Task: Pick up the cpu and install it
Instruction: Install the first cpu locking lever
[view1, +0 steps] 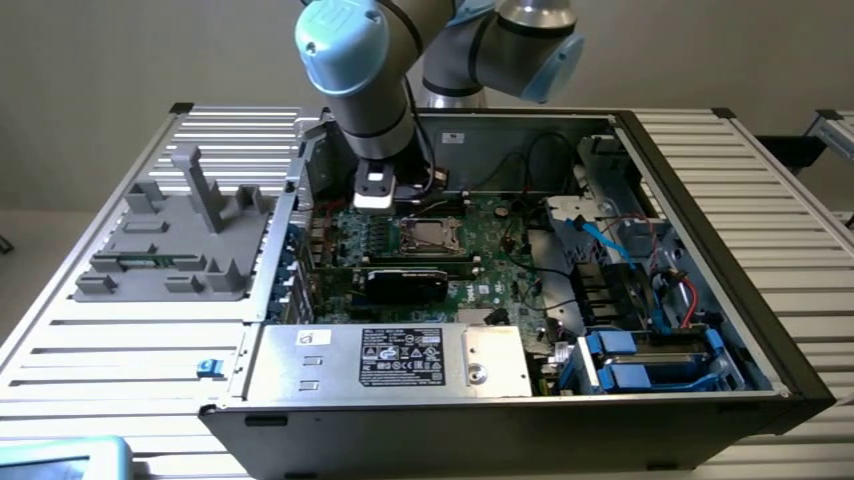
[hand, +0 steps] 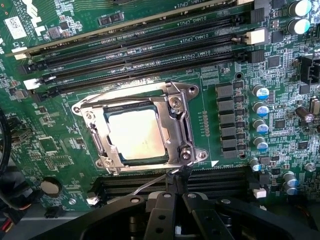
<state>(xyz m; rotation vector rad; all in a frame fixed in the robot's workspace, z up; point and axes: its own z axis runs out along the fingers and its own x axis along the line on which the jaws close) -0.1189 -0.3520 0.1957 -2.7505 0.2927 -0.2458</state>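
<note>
In the exterior view, the gripper (view1: 378, 192) is held low over the motherboard (view1: 501, 262), just to the exterior view's left of the socket frame (view1: 430, 236). In the wrist view, the cpu (hand: 136, 132) is seen seated flat inside the frame, beyond the closed, empty fingertips (hand: 176, 179).

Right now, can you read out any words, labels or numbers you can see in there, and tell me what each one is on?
Motherboard, white print beside the memory slots: looks like "DIMM" and "CPU1", too blurred to be sure.
White label on the silver box: too small to read.
White sticker on the motherboard's corner: unreadable.
</note>
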